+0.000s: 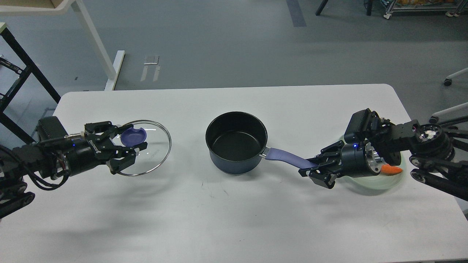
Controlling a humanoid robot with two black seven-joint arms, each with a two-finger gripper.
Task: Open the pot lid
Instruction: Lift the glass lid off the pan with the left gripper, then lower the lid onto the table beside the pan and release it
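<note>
The dark blue pot (234,165) stands open and empty at the table's middle, its purple handle (283,156) pointing right. The glass lid (155,151) with a purple knob (134,135) is far to the left of the pot, low over the table; I cannot tell if it touches. My left gripper (132,138) is shut on the knob. My right gripper (310,167) is shut on the end of the pot handle.
A pale green plate (380,181) with an orange carrot (392,170) lies under my right wrist at the right side of the white table (234,219). A table leg (95,40) and a black frame (22,58) stand on the floor beyond the left edge.
</note>
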